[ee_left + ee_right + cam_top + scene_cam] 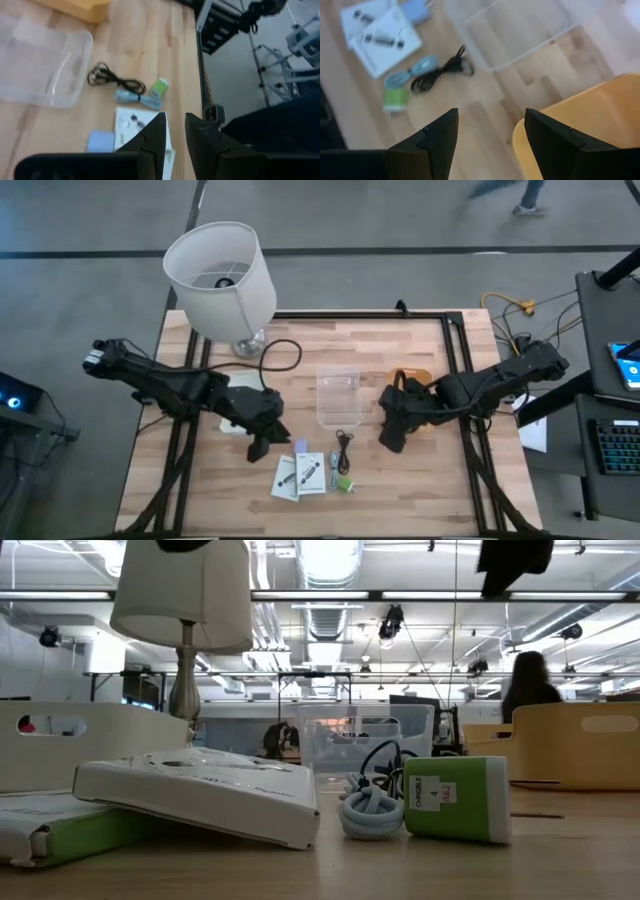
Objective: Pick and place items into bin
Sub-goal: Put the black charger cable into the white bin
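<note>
Two flat white packets [298, 476] lie side by side near the table's near edge, one leaning on the other in the low view [200, 790]. A thin black cable [344, 445] lies between the packets and the clear bin [338, 397]. A small green piece [345, 483] and a blue-grey cord bundle [370, 812] sit beside the packets, with a small blue piece [302, 446] at their far side. My left gripper [258, 448] hovers left of the packets with a narrow gap between its fingers [175, 120]. My right gripper [392, 442] hovers right of the cable, half open [490, 117].
A big white lampshade [218, 265] on a lamp stands at the table's far left corner. A yellow object [410, 380] lies under my right arm beside the bin. A white bin stands under my left arm.
</note>
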Robot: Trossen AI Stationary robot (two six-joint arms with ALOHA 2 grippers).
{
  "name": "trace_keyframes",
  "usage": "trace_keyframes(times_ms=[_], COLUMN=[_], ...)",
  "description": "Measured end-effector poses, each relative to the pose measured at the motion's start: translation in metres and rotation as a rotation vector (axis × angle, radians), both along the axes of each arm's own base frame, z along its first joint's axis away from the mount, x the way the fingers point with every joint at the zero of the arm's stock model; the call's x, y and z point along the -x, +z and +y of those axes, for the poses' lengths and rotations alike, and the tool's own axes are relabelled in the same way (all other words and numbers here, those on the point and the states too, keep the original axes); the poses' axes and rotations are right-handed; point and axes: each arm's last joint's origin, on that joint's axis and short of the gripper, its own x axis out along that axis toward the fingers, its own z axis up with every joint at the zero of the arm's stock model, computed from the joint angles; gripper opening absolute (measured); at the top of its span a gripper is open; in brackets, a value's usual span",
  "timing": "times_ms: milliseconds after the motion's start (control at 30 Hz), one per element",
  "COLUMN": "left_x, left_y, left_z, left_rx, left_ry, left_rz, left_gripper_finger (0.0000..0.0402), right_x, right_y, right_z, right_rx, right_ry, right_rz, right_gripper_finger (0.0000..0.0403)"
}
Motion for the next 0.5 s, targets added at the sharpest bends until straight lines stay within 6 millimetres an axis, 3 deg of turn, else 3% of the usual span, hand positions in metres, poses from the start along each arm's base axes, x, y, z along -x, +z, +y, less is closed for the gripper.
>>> trace_keyframes(times_ms=[200, 500], left_x=[-0.013, -0.023], left_y=[0.011, 0.001], left_z=[-0.003, -0.006], left_rx=[-0.013, 0.010], left_ry=[0.033, 0.067], left_rz=[-0.032, 0.021], left_gripper_finger=[0.0056, 0.0056], right_x=[-0.002, -0.008], right_y=[-0.009, -0.021], right_z=[0.000, 0.003], right_rx=[-0.013, -0.041], right_ry=[-0.021, -0.048], right_rz=[-0.007, -0.067], right_gripper_finger=[0.0214, 0.0215])
